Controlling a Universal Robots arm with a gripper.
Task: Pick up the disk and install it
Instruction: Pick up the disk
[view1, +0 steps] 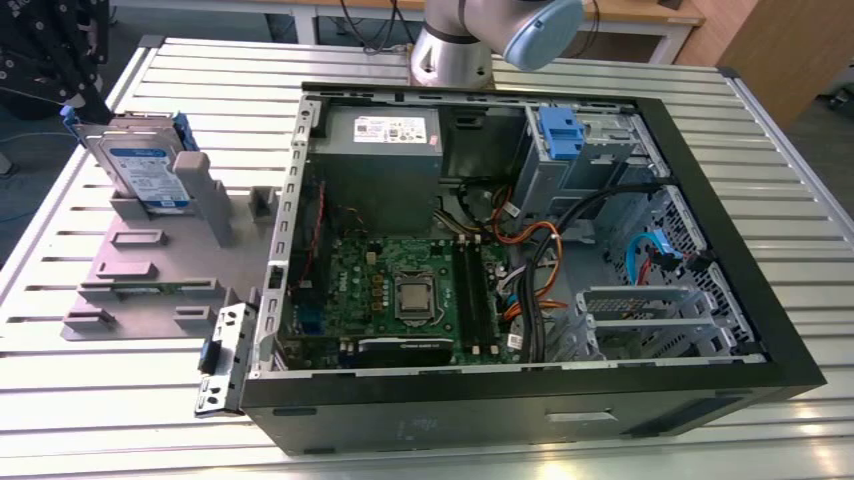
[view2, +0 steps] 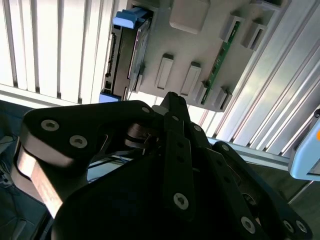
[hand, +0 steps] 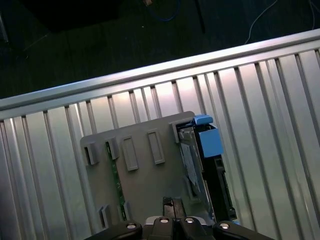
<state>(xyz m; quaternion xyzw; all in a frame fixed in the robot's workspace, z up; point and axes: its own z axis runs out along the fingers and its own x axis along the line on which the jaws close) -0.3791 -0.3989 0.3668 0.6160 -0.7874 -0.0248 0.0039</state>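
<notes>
At the exterior view's left, on the tabletop (view1: 200, 70), the disk (view1: 144, 165) stands on edge in a grey stand (view1: 134, 270). The fingers (view2: 173, 106), together and empty, hover over the stand, with the disk just to one side.

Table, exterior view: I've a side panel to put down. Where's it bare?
The table is bare in the near corner beside the stand, and along the far strip beyond the computer case, short of the arm base. Crowded: the gap between stand and case.

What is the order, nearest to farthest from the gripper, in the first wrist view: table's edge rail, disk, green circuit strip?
1. disk, upright in the stand, beside the gripper.
2. green circuit strip, across the stand.
3. table's edge rail, beyond the stand.
</notes>
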